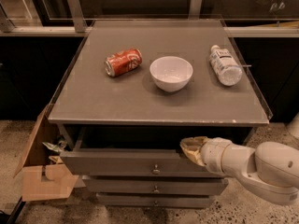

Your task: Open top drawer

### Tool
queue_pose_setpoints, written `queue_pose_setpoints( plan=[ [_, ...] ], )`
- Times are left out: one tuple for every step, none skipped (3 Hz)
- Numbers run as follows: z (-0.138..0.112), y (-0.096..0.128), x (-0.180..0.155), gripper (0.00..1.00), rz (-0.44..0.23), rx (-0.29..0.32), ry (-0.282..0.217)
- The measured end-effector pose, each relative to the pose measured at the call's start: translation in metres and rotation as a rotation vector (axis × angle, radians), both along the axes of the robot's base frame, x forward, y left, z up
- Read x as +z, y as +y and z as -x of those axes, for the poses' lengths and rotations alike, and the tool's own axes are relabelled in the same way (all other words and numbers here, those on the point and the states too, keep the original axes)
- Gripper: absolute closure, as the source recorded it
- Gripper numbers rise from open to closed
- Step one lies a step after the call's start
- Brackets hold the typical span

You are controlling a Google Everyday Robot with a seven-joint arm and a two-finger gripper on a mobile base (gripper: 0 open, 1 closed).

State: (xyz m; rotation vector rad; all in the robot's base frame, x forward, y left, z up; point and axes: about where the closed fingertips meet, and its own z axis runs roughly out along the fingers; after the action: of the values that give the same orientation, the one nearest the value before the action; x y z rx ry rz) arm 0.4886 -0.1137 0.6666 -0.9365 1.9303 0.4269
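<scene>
Hand (189, 147) sits at the top drawer's (121, 163) upper edge, right of centre; grip state cannot be told. Drawer: matte grey front, small round knob (156, 170), partly out beneath the desk (140, 97).

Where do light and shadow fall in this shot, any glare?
Camera view: the cabinet top is evenly lit with no strong glare, and a soft shadow lies under the white bowl. The recess above the top drawer is in deep shadow. The pale gripper sits there at the drawer's upper edge, clearly lit against it.
</scene>
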Motion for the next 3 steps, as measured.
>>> queue_pose_setpoints(
  plan=[
    [0.0, 0.0, 0.0, 1.0, 0.0, 0.0, 0.0],
    [0.006, 0.0042, -0.0058, 1.0, 0.014, 0.018, 0.023],
    [0.0054, 0.0043, -0.0027, 1.0, 0.014, 0.018, 0.023]
  ],
)
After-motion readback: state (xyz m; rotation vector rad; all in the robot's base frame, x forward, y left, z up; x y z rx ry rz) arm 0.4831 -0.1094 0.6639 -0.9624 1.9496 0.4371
